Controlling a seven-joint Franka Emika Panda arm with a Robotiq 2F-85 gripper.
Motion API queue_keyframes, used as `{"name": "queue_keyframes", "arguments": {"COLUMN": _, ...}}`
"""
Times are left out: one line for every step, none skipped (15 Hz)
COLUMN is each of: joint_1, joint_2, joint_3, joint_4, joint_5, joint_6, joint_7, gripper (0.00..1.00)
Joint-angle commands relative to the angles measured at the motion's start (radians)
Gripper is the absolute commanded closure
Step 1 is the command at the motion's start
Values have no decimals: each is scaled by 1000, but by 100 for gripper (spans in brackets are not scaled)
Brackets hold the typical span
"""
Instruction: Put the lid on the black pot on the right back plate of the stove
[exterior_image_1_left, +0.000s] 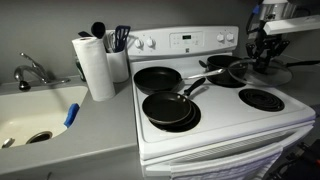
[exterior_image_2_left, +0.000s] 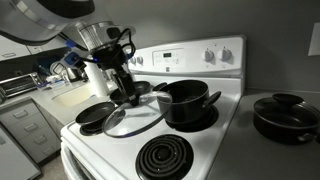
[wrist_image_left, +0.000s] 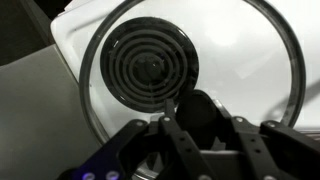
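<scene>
1. The round glass lid with a metal rim (exterior_image_2_left: 132, 120) hangs under the fingers (exterior_image_2_left: 127, 94) of the robot arm (exterior_image_2_left: 100, 40). In the wrist view the fingers (wrist_image_left: 168, 140) are closed hard on the dark knob (wrist_image_left: 200, 108) at the lid's centre and hold nothing else.
2. The lid sits low over the white stove top (exterior_image_2_left: 100, 150). Through the glass (wrist_image_left: 200, 60) the wrist view shows a bare coil burner (wrist_image_left: 150, 68) directly below. I cannot tell whether the rim touches the stove.
3. The black pot with two short side handles stands uncovered on a back plate, close under the control panel (exterior_image_2_left: 190, 58).
4. The relation that matters: in an exterior view the pot lies just beside the lid, toward the picture's right. Their near edges almost overlap, and the pot's rim stands higher than the lid.
5. My judgement is that the lid must rise above that rim before it travels sideways, or it will knock the pot's wall.
6. The lid is round, so no turning is needed. The pot's handles are on opposite sides, one of them near the lid's side.
7. A second black pot, already lidded (exterior_image_2_left: 285, 115), sits on the worktop (exterior_image_2_left: 305, 145) well apart. It is not the target.
</scene>
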Motion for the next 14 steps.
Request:
{"name": "queue_keyframes", "arguments": {"joint_1": -35, "joint_2": 82, "joint_3": -23, "joint_4": 115, "joint_5": -36, "joint_6": -38, "joint_7": -106, "gripper": 86}}
{"name": "queue_keyframes", "arguments": {"joint_1": -41, "joint_2": 104, "joint_3": -32, "joint_4": 144, "joint_5": -42, "joint_6": -43, "joint_7": -131, "gripper": 86}}
{"name": "queue_keyframes", "arguments": {"joint_1": -45, "joint_2": 127, "joint_3": -40, "joint_4": 167, "joint_5": -48, "joint_6": -39, "joint_7": -155, "gripper": 86}}
{"name": "queue_keyframes", "arguments": {"joint_1": -49, "joint_2": 152, "joint_3": -48, "joint_4": 200, "joint_5": -55, "joint_6": -46, "joint_7": -179, "gripper": 86}}
{"name": "queue_keyframes", "arguments": {"joint_1": -51, "joint_2": 172, "joint_3": -55, "joint_4": 227, "joint_5": -60, "joint_6": -49, "joint_7": -201, "gripper": 86}}
{"name": "queue_keyframes", "arguments": {"joint_1": -53, "joint_2": 195, "joint_3": -63, "joint_4": 258, "joint_5": -63, "joint_6": -54, "joint_7": -224, "gripper": 86}}
{"name": "queue_keyframes", "arguments": {"joint_1": -54, "joint_2": 215, "joint_3": -70, "joint_4": 281, "joint_5": -70, "joint_6": -51, "joint_7": -239, "gripper": 86}}
{"name": "queue_keyframes", "arguments": {"joint_1": -55, "joint_2": 234, "joint_3": -79, "joint_4": 300, "joint_5": -74, "joint_6": -31, "joint_7": -253, "gripper": 86}}
{"name": "queue_keyframes", "arguments": {"joint_1": -54, "joint_2": 253, "joint_3": -88, "joint_4": 320, "joint_5": -73, "joint_6": -21, "joint_7": -265, "gripper": 86}}
{"name": "queue_keyframes", "arguments": {"joint_1": -54, "joint_2": 275, "joint_3": -97, "joint_4": 343, "joint_5": -69, "joint_6": -19, "joint_7": -280, "gripper": 86}}
{"name": "queue_keyframes", "arguments": {"joint_1": -54, "joint_2": 293, "joint_3": -105, "joint_4": 363, "joint_5": -70, "joint_6": -19, "joint_7": -293, "gripper": 86}}
{"name": "queue_keyframes", "arguments": {"joint_1": -53, "joint_2": 309, "joint_3": -112, "joint_4": 385, "joint_5": -67, "joint_6": -21, "joint_7": -307, "gripper": 86}}
{"name": "queue_keyframes", "arguments": {"joint_1": -43, "joint_2": 312, "joint_3": -107, "joint_4": 403, "joint_5": -67, "joint_6": -38, "joint_7": -300, "gripper": 86}}
{"name": "queue_keyframes", "arguments": {"joint_1": -41, "joint_2": 326, "joint_3": -111, "joint_4": 420, "joint_5": -64, "joint_6": -31, "joint_7": -312, "gripper": 86}}
